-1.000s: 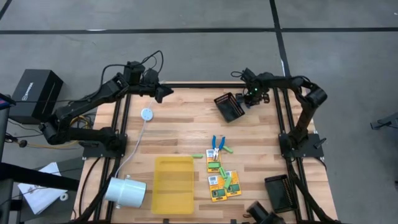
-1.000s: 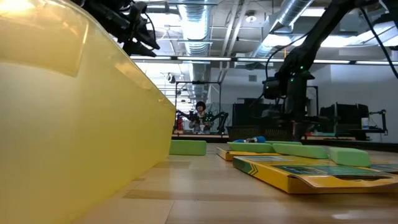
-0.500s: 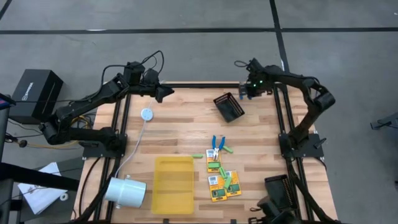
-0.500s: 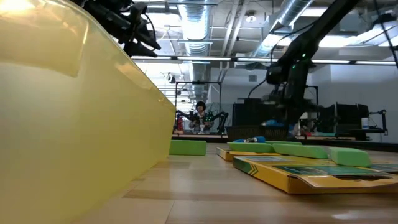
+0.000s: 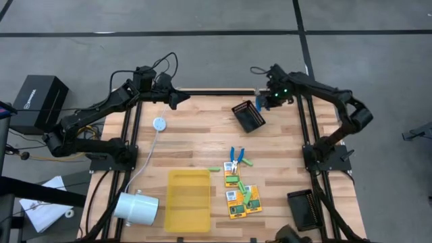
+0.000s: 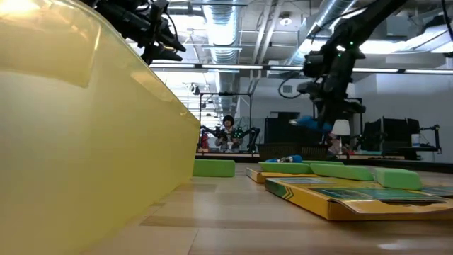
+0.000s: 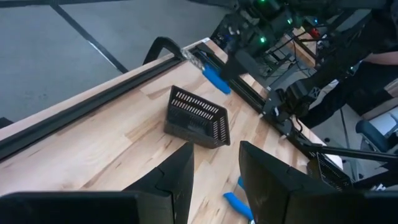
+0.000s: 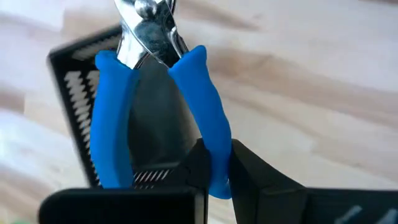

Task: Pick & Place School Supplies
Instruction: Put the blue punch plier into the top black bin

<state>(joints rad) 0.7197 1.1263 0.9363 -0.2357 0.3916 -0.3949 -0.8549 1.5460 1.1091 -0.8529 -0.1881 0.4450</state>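
My right gripper (image 5: 264,101) hangs over the far right of the table, shut on a blue-handled plier-like tool (image 8: 155,93), just past a black mesh tray (image 5: 248,116) that lies on the wood. The low view shows the tool (image 6: 308,122) well above the table. My left gripper (image 5: 177,100) waits open at the far left, in the air, touching nothing. Another blue-handled tool (image 5: 236,155), green sticks (image 5: 246,163) and yellow-and-green boxes (image 5: 241,199) lie flat near the table's middle right. My right gripper pinches one blue handle of the tool near its free end (image 8: 214,168) between its two fingers. The fingers come from above, slanting down. The other handle (image 8: 112,124) is free. The tool hangs clear of the table, its metal jaws (image 8: 149,25) pointing away from the gripper.
A flat yellow tray (image 5: 187,200) lies near the front edge, with a white cylinder (image 5: 136,206) to its left. A white disc (image 5: 159,123) with a cable sits at the left. A second black mesh tray (image 5: 302,209) stands on the table, by its near right corner.
My right gripper has risen from beside the black mesh tray, carrying the blue-handled tool up clear of the table, and has turned somewhat at the wrist. The mesh tray has stayed in place.
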